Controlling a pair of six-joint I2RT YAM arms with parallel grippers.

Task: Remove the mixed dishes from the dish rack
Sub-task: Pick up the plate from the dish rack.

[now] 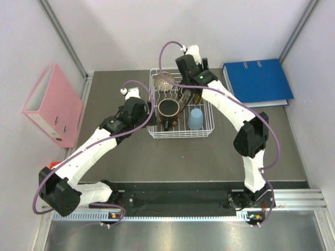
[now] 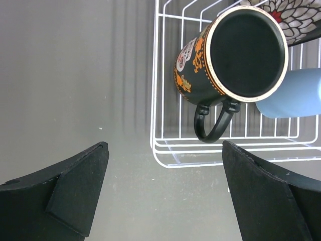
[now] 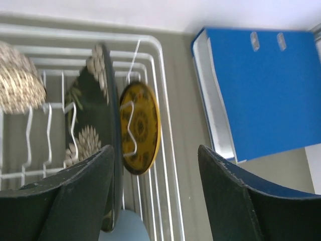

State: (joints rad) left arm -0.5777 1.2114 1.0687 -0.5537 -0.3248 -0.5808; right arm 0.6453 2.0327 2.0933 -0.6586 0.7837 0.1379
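The white wire dish rack (image 1: 180,133) stands at the table's far middle. In it are the speckled bowl (image 1: 164,81), the dark mug with orange pattern (image 1: 168,111), the light-blue cup (image 1: 195,119), and upright plates under the right arm. The left wrist view shows the mug (image 2: 241,57), the cup (image 2: 296,93) and the rack corner (image 2: 160,155). The right wrist view shows the dark floral plate (image 3: 95,125), the amber-yellow plate (image 3: 140,128) and the bowl (image 3: 17,78). My left gripper (image 2: 165,193) is open, just outside the rack's left side. My right gripper (image 3: 155,193) is open above the plates.
A blue binder (image 1: 257,81) lies right of the rack, also in the right wrist view (image 3: 261,80). A pink binder (image 1: 52,107) leans at the left wall. Grey table (image 1: 183,162) spreads in front of the rack.
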